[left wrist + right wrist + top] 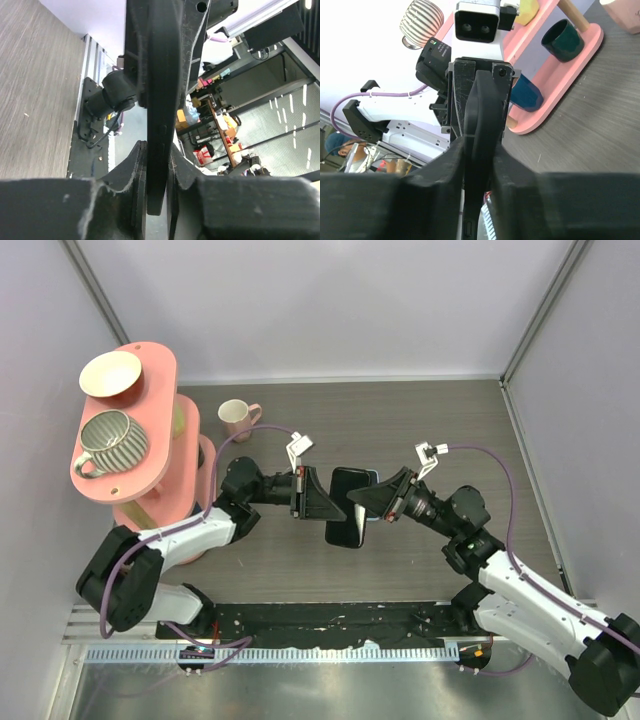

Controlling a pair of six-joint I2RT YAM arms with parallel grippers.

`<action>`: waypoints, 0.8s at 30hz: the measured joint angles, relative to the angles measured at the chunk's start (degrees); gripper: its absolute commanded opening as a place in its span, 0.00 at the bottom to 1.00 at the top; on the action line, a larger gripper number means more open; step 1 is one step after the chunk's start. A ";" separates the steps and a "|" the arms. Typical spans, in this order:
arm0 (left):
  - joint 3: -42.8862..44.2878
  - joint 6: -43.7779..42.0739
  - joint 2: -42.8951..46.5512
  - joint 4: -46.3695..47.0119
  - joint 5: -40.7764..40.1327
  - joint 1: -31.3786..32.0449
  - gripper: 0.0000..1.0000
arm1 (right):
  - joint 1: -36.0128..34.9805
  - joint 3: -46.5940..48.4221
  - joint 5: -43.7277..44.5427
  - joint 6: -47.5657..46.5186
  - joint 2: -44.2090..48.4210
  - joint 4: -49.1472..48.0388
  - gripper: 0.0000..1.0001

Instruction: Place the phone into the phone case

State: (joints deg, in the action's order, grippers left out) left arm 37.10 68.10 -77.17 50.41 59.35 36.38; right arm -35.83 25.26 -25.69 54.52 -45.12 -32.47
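Arms [190, 535] reaching inward over table [420, 430] — left gripper [328, 508] pinching phone by its edge, right gripper [362, 504] pinching the same phone [355, 485], mid-air. Likely next: right gripper letting go, leaving phone to left gripper. Mug [236, 418], pink rack [150, 455] sitting beyond.

No writing, label, brand or number legible from any view, distant cluttered shelving [212, 127] past the table too blurred to read
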 measured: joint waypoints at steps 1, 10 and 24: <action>-0.04 0.35 -0.35 1.14 0.46 -0.02 0.07 | 0.00 0.00 0.24 0.07 0.13 0.24 0.41; -1.77 4.42 -1.75 6.03 1.44 -0.02 0.00 | -0.11 5.20 1.27 -4.33 1.53 9.90 0.69; -1.97 2.27 -1.62 5.09 4.13 -0.02 0.00 | 0.72 10.08 4.24 -5.27 1.53 19.23 0.35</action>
State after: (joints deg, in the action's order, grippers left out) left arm 35.14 70.37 -78.78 55.51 63.48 36.36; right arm -35.11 35.33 -21.45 49.25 -43.59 -13.23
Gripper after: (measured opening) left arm 0.181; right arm 0.488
